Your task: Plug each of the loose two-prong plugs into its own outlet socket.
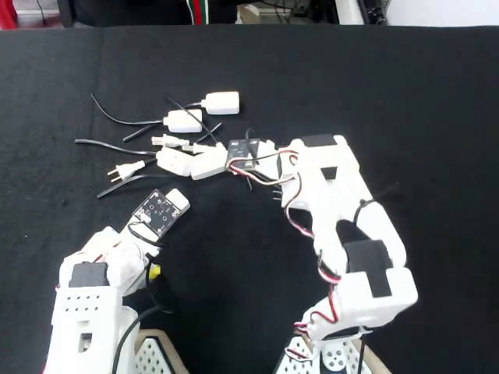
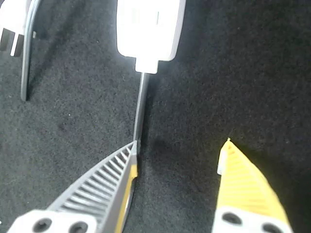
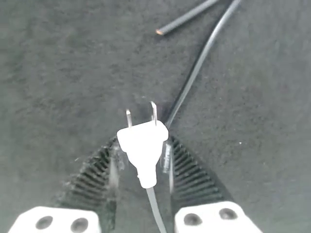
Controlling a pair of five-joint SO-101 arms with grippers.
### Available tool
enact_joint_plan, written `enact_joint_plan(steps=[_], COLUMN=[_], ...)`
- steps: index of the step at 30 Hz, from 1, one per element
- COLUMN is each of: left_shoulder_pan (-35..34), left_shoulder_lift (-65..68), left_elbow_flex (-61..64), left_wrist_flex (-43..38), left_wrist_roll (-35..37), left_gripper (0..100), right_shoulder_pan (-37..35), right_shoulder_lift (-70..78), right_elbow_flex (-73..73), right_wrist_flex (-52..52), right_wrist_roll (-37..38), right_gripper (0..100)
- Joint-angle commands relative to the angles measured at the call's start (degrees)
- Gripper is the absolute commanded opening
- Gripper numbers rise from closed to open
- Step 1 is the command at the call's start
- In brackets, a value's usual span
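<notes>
**Right claw grasping plug, left claw released**

The left claw (image 2: pixel 181 142) sits near the desk's front-left corner, spread wide. A black cord (image 2: pixel 141 107) runs from its grey finger to a white socket (image 2: pixel 148 29). Mid-desk, the right claw (image 3: pixel 142 145) is clenched on a two-prong plug (image 3: pixel 142 136). Toward the rear lies a far socket (image 1: pixel 221 102).
</notes>
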Motion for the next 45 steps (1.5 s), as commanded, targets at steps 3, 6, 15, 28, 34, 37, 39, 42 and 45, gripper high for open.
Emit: enact_joint_plan(steps=[3, 6, 15, 28, 34, 37, 39, 42, 45], left_shoulder_pan=[0.1, 0.6, 0.6, 0.6, 0.6, 0.6, 0.6, 0.6, 0.6], left_shoulder_lift=[-0.5, -0.5, -0.5, -0.5, -0.5, -0.5, -0.5, -0.5, -0.5], left_elbow_flex=[-0.1, 0.1, 0.1, 0.1, 0.1, 0.1, 0.1, 0.1, 0.1], left_wrist_flex=[-0.6, -0.6, -0.6, -0.7, -0.7, -0.7, -0.6, -0.6, -0.6], left_wrist_roll=[-0.5, -0.5, -0.5, -0.5, -0.5, -0.5, -0.5, -0.5, -0.5], left_gripper=[27, 27, 27, 27, 27, 27, 27, 27, 27], right_shoulder_pan=[-8.6, -12.4, -12.4, -1.3, -0.4, -1.0, -1.0, -1.0, -1.0], right_shoulder_lift=[-3.2, 0.0, 5.5, -14.8, -19.4, -19.4, -19.7, -19.6, -19.8], right_elbow_flex=[-6.5, -8.9, -10.7, -9.5, -2.4, 2.4, 5.9, 9.2, 9.4], right_wrist_flex=[7.5, 7.8, 8.2, 20.0, 20.0, 18.9, 16.2, 14.0, 13.0], right_wrist_roll=[5.9, 6.9, 6.3, -15.1, -37.6, -41.3, -44.0, -53.0, -68.8], right_gripper=[1.2, 1.2, 20.7, 17.8, 17.8, 17.8, 17.9, 18.1, 20.1])
